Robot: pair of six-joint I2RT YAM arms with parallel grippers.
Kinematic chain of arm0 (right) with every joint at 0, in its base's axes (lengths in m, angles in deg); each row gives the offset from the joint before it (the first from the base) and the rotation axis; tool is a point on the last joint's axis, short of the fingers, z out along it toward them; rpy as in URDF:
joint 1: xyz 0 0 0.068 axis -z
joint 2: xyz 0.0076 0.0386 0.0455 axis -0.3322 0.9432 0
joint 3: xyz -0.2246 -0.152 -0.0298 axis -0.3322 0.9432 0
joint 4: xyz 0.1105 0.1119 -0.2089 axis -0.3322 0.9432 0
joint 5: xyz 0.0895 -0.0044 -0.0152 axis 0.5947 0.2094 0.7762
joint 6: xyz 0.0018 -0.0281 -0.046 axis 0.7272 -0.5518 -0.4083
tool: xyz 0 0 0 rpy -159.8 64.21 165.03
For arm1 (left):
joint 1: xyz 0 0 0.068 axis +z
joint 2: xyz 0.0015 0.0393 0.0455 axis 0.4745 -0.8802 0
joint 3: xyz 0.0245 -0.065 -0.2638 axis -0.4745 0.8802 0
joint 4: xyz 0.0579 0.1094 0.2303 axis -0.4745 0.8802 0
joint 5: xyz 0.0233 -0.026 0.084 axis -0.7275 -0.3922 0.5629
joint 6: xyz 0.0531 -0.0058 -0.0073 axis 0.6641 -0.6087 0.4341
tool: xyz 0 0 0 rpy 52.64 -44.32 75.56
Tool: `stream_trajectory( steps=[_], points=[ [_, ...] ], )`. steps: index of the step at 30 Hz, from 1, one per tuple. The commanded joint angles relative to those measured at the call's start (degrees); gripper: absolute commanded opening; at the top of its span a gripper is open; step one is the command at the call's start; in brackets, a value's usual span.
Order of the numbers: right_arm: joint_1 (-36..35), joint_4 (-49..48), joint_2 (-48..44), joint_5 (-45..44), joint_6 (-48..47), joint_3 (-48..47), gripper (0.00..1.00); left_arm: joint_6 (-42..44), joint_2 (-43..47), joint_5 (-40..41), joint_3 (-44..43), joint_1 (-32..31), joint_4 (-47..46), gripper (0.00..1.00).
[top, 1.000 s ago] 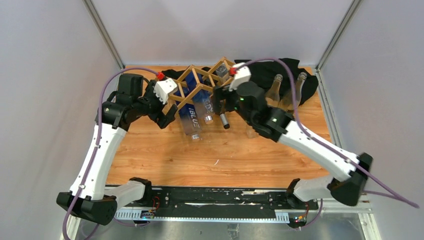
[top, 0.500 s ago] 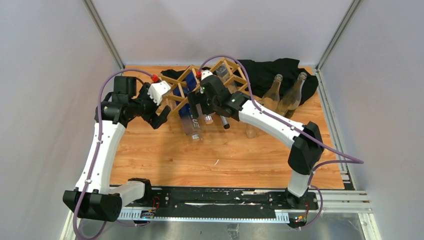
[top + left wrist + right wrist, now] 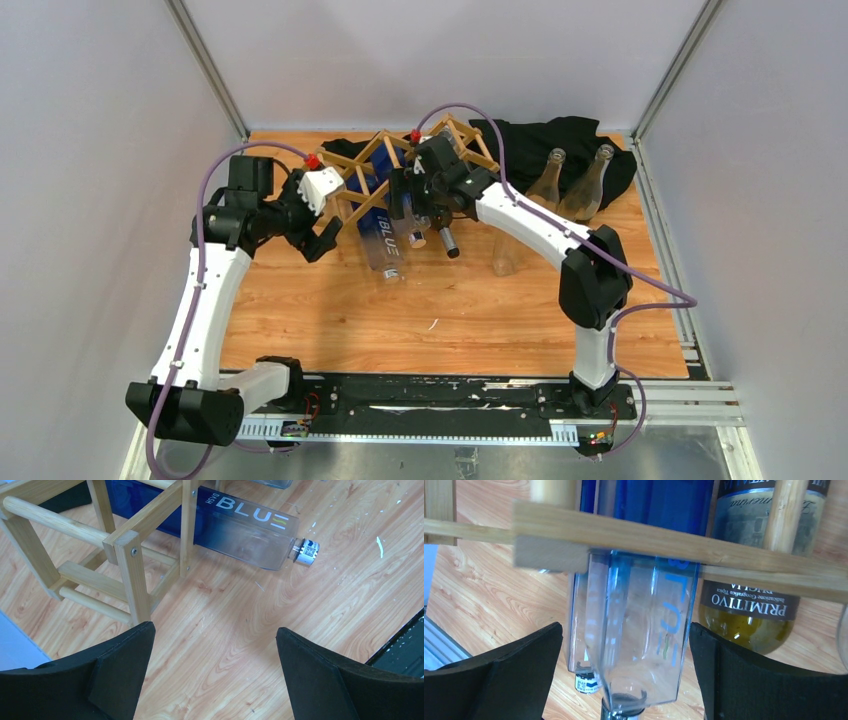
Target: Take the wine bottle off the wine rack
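The right fingers (image 3: 489, 677), released, straddle the blue-tinted square glass bottle (image 3: 639, 630) in the tan wooden lattice rack (image 3: 649, 536), seemingly to pull it out; the left fingers (image 3: 75, 685) gape beside the rack, perhaps to brace it.

The table holds one wooden wine rack (image 3: 134, 575), three bottles lying in it, namely two blue-tinted clear bottles (image 3: 384, 238) and one dark wine bottle (image 3: 749, 610), three upright glass bottles (image 3: 546, 182), and one black cloth (image 3: 540, 140).

Both arms (image 3: 203, 300) are white with black joints, purple cables (image 3: 452, 105) and matte black fingers (image 3: 117, 677).
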Motion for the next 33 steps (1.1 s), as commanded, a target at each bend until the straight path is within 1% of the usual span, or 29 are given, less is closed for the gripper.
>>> stream_trajectory(
  steps=[1,6,8,10,14,18,23,26,29,31,33],
  points=[
    [1.1,-1.9,2.9,6.4,4.1,-1.8,1.00,1.0,1.6,-1.4,0.9,0.4,0.1,0.97],
    [1.4,-3.9,4.8,8.6,6.4,-2.5,1.00,1.2,2.2,-1.5,1.2,0.4,0.1,0.97],
    [1.3,-4.6,5.3,9.2,7.0,-2.7,0.96,1.2,2.4,-1.6,1.4,0.4,0.1,0.96],
    [1.1,-5.6,5.7,9.5,7.5,-2.6,0.89,1.3,2.6,-1.5,1.5,0.4,0.1,0.96],
    [0.2,-6.0,7.0,10.0,7.2,-4.1,0.69,1.5,3.1,-1.4,1.6,0.4,0.1,0.96],
    [-0.8,-4.5,9.2,10.5,6.4,-7.7,0.49,2.0,3.7,-1.1,2.1,0.4,0.1,0.96],
    [-2.5,-1.0,12.9,10.3,5.0,-13.3,0.28,2.9,4.7,-0.8,3.0,0.4,0.1,0.96],
    [-3.7,0.4,15.6,9.9,5.7,-17.7,0.11,3.2,4.4,-0.5,3.2,0.4,0.1,0.96],
    [-5.1,0.6,16.5,8.6,6.3,-19.2,0.05,3.4,4.1,0.2,3.2,0.4,0.1,0.96],
    [-5.7,-0.2,15.6,7.5,7.0,-18.5,0.00,4.1,4.1,0.6,3.4,0.3,0.1,0.96],
    [-6.1,-1.9,13.8,6.7,7.7,-15.5,0.00,4.6,4.0,0.7,3.5,0.4,0.1,0.96]
  ],
)
